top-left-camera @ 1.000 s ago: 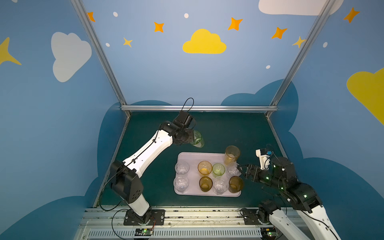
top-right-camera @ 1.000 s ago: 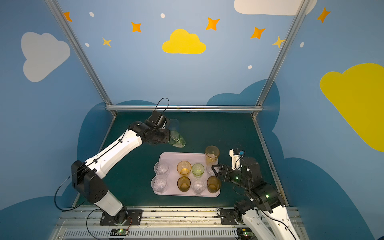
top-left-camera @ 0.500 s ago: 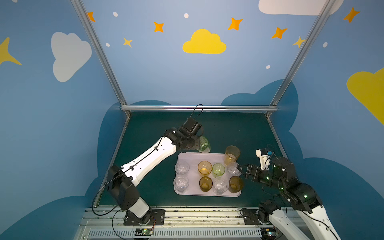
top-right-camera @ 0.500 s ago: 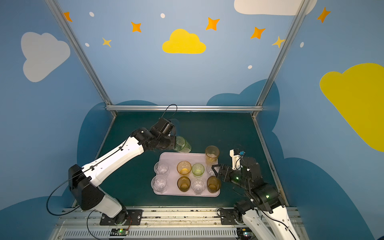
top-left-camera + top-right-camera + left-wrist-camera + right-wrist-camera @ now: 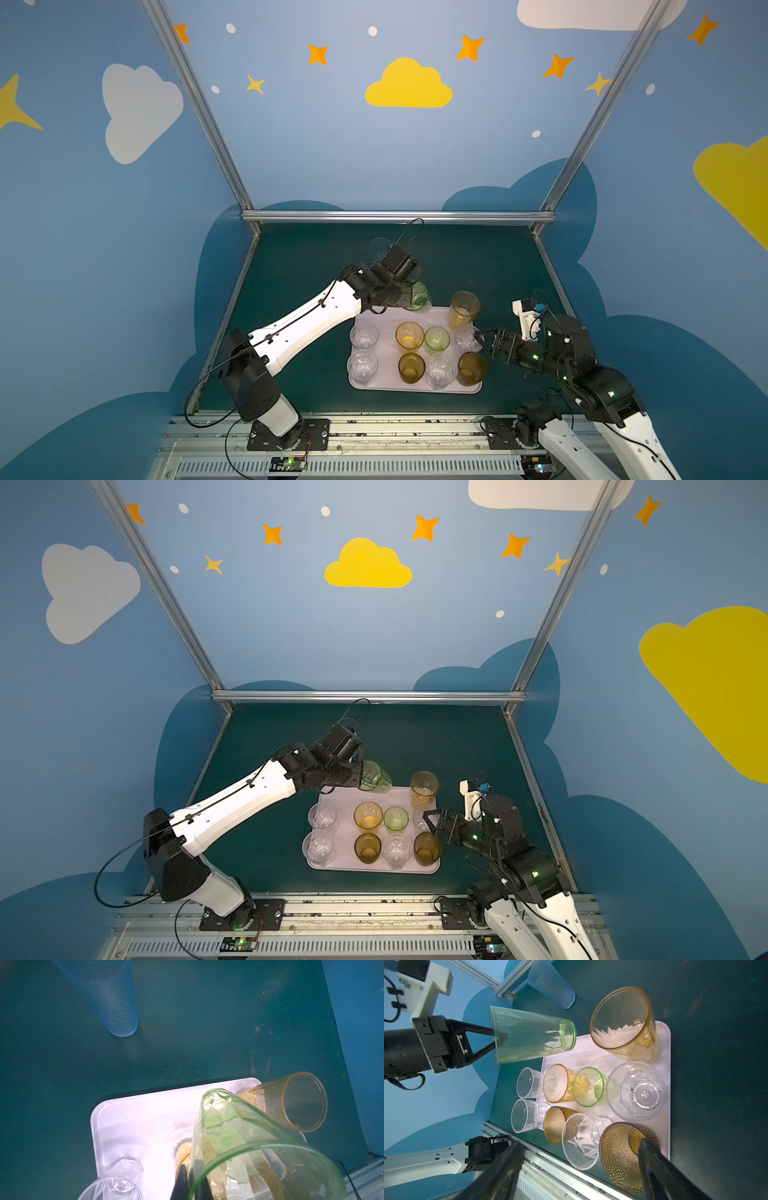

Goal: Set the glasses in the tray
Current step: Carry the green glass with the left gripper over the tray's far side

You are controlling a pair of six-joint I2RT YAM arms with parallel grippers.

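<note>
My left gripper [image 5: 402,296] [image 5: 501,1037] is shut on the rim of a tall green glass [image 5: 417,297] [image 5: 375,776] [image 5: 239,1136]. The glass hangs tilted over the far edge of the pale pink tray [image 5: 386,316] [image 5: 341,800]. A tall amber glass [image 5: 464,309] [image 5: 625,1024] stands in the tray's far right corner. Several short clear, amber, green and brown glasses fill the tray in two rows. A pale blue glass [image 5: 112,997] [image 5: 550,982] stands on the mat beyond the tray. My right gripper [image 5: 482,343] [image 5: 430,823] is open at the tray's right edge, beside a brown dimpled glass [image 5: 618,1153], holding nothing.
The tray lies on a dark green mat [image 5: 316,266] ringed by blue walls and an aluminium rail [image 5: 395,216] at the back. A metal rail with the arm bases [image 5: 374,428] runs along the front edge. The far left part of the tray [image 5: 135,1122] is bare.
My left arm has swung right and nearer, carrying the green glass from behind the tray's left end to over its far edge. The right arm has not moved.
</note>
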